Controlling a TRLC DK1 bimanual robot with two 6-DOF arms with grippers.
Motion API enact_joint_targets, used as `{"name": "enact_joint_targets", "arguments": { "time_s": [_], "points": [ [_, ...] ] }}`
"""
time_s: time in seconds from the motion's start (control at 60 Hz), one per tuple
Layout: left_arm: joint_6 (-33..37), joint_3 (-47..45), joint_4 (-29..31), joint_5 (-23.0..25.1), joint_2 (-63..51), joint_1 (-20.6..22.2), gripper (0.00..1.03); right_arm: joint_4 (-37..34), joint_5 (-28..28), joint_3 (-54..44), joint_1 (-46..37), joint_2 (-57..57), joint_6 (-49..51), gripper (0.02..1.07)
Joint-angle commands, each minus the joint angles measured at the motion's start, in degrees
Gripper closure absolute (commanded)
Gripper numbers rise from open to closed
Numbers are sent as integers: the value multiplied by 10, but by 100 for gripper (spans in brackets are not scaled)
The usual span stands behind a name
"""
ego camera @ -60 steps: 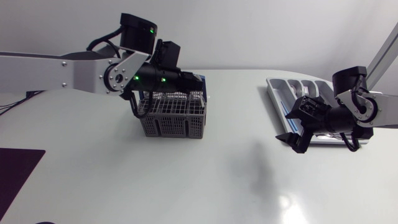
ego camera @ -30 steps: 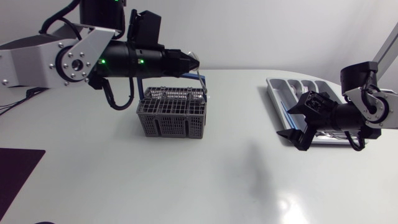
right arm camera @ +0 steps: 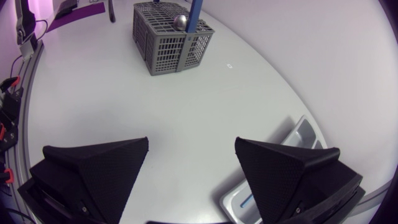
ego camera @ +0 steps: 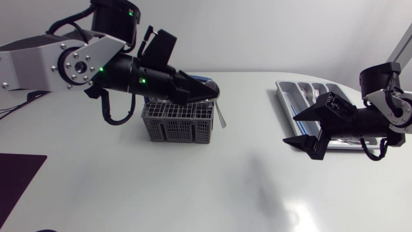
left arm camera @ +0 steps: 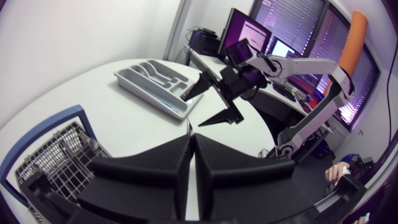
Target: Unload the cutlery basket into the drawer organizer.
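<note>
From the head camera I see the white desk [ego camera: 193,187] filling most of the frame. My left arm [ego camera: 58,61] comes in from the upper left and stretches toward the centre. My right arm [ego camera: 393,109] enters at the right edge.

The grey cutlery basket [ego camera: 177,122] stands on the desk, left of centre in the upper half, and its blue handle [ego camera: 207,82] rises at its rear right. In the right wrist view the cutlery basket [right arm camera: 171,37] sits well ahead of the open fingers, with a rounded metal piece [right arm camera: 181,22] showing above its rim. The grey drawer organizer [ego camera: 309,93] lies at the upper right, well apart from the basket.

The right pincer [ego camera: 293,130] hangs just beside the organizer's near-left corner with its fingers spread wide and nothing between them.

The left pincer [ego camera: 215,95] is over the basket's right rear corner. Its fingers [left arm camera: 149,171] are pressed together on a thin silver piece of cutlery [ego camera: 221,117], which hangs down just outside the basket's right wall.
</note>
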State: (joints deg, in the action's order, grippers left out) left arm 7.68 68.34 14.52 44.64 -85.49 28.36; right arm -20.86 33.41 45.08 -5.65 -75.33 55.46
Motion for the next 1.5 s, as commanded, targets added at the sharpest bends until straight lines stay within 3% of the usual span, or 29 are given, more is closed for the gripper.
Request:
{"name": "enact_joint_targets", "arguments": {
  "time_s": [0.0, 0.267, 0.5, 0.783, 1.233, 1.483],
  "points": [
    [65, 17, 36, 28, -30, 10, 99, -20, 21, 10, -2, 6, -9, 7],
    [202, 34, 125, 93, -65, 32, 99, -65, 66, 22, 44, 0, -5, 7],
    [269, 28, 137, 105, -81, 51, 99, -111, 111, 55, 94, -32, -18, 7],
    [293, 31, 140, 109, -93, 60, 98, -163, 174, 86, 133, -69, -23, 13],
    [292, 55, 139, 120, -108, 61, 98, -206, 204, 107, 172, -75, -21, 23],
    [291, 58, 139, 125, -108, 61, 98, -215, 215, 106, 183, -70, -21, 41]
  ]
}}
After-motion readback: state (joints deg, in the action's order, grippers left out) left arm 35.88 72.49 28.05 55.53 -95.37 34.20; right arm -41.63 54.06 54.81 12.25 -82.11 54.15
